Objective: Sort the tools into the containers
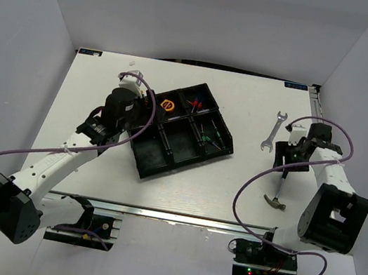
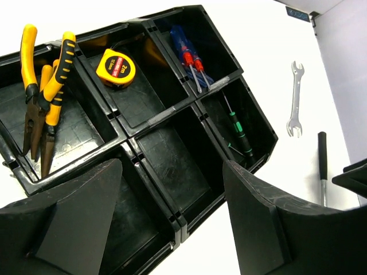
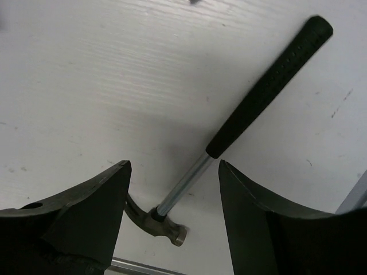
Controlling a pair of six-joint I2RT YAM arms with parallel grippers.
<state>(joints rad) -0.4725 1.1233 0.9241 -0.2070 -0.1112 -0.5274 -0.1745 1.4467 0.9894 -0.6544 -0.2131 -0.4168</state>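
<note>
From above, we see the black tray [image 1: 186, 163] left of centre, set at an angle, with the left arm [image 1: 71, 150] reaching over its left end. Two tools are not yet sorted. The silver wrench [image 1: 272, 132] lies flat on the table [image 1: 216, 200], well to the right of the tray. The hammer [image 1: 274, 202] lies just beside it, head toward the arm bases, under the right arm [image 1: 329, 181].

At the left wrist, the left gripper [image 2: 172, 166] hangs over the tray, fingers spread, nothing between them. Below it, the two yellow-handled pliers [image 2: 43, 97] share an end compartment. The tape measure [image 2: 116, 67] sits in the next, the red-blue screwdrivers [image 2: 189, 54] in the third, and the small green-black tool [image 2: 236, 130] in the one alongside.

At the right wrist, the right gripper [image 3: 172, 166] is spread wide above the hammer, one finger on either side of the bare steel shaft close to the head, and touches nothing that we can see.

We judge the hammer to be the next pick. The smooth, thin shaft could slide between the pads, and the heavy head could swing the tool round once it is lifted. The long handle may also catch a tray wall. With the left arm over the tray, the two arms could meet there.
</note>
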